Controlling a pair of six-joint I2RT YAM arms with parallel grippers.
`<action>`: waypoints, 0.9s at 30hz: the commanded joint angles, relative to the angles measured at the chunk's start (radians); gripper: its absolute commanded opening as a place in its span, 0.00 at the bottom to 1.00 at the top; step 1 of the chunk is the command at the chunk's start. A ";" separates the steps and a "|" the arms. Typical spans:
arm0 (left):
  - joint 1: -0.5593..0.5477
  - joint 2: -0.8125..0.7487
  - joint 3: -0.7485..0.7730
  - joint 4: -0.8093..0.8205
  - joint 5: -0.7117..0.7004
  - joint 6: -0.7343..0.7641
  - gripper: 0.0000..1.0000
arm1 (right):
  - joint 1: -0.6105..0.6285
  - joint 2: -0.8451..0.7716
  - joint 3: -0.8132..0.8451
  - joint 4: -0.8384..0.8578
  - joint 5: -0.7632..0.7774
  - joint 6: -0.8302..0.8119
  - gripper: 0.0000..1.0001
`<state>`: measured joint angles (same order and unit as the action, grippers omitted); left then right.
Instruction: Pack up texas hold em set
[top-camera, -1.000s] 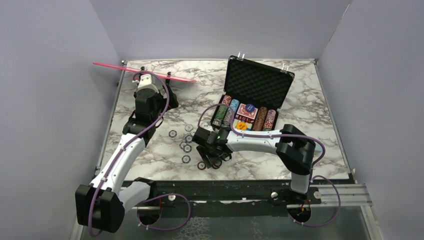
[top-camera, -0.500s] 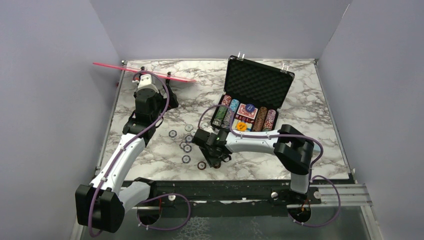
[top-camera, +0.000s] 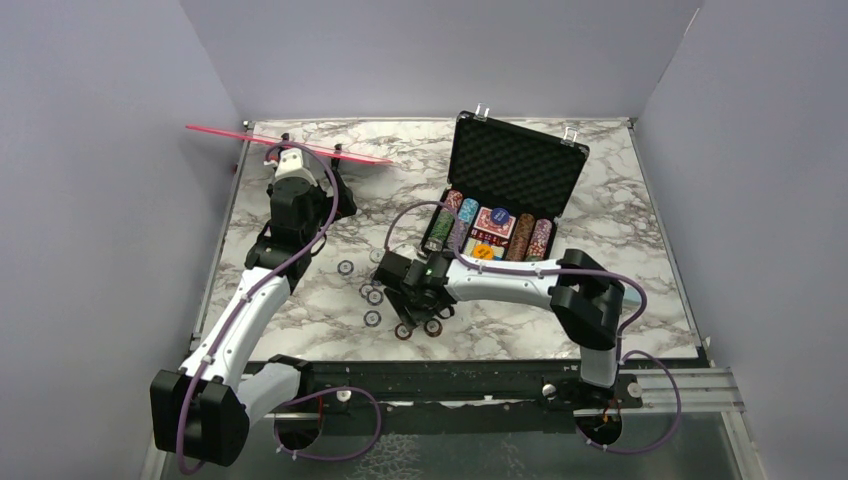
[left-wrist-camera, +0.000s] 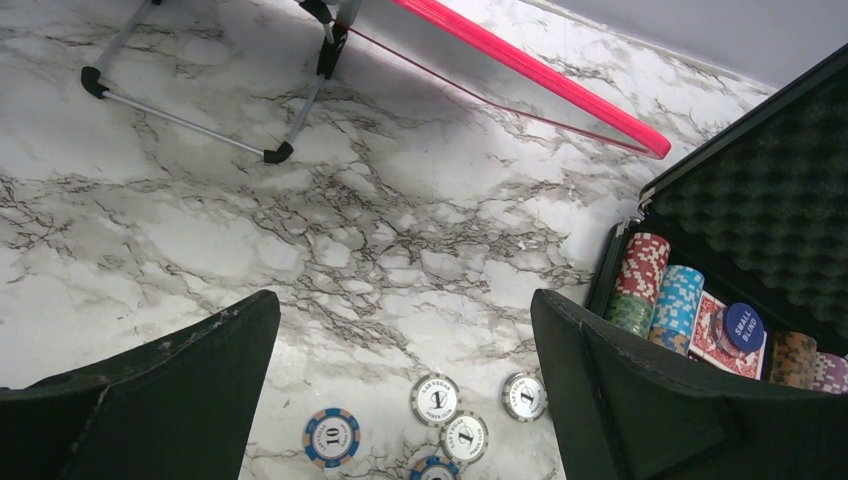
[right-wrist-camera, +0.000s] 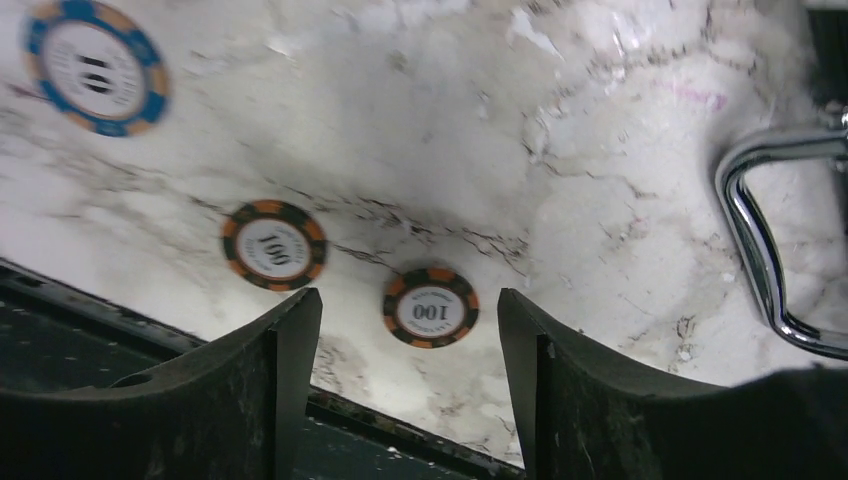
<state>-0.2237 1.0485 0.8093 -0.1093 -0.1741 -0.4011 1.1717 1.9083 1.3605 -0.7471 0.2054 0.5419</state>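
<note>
Since the frame one second earlier, the right gripper has shifted a little to the left over the marble table; the left arm and the case appear unchanged.

Far left, back: a pink strip stands on wire legs.

Left: the left gripper is raised above the table beside the strip, fingers spread wide apart and holding nothing.

Centre: loose chips lie flat on the marble between the two arms. The left wrist view shows three white ones and a blue "10" chip close together.

Centre, near edge: the right gripper points down at the table, its fingers apart and clamped on nothing. An orange-and-black "100" chip lies on the marble in the gap between them. A second "100" chip lies just to its left in the wrist view, and another blue chip lies farther off.

Right, back: the black briefcase sits open, its foam-lined lid upright. Rows of chips, a red card deck and a blue "small blind" button fill the tray. Its chrome handle faces the right gripper.
</note>
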 joint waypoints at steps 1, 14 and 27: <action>0.004 -0.036 0.017 -0.009 -0.044 0.009 0.99 | 0.051 0.047 0.102 -0.034 0.029 -0.051 0.69; 0.004 -0.046 0.016 -0.017 -0.071 0.008 0.99 | 0.081 0.196 0.235 -0.085 -0.042 -0.094 0.68; 0.004 -0.050 0.018 -0.017 -0.067 0.010 0.99 | 0.080 0.262 0.234 -0.084 -0.083 -0.087 0.53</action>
<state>-0.2237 1.0218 0.8093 -0.1230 -0.2192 -0.4007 1.2484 2.1120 1.5867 -0.8017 0.1368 0.4549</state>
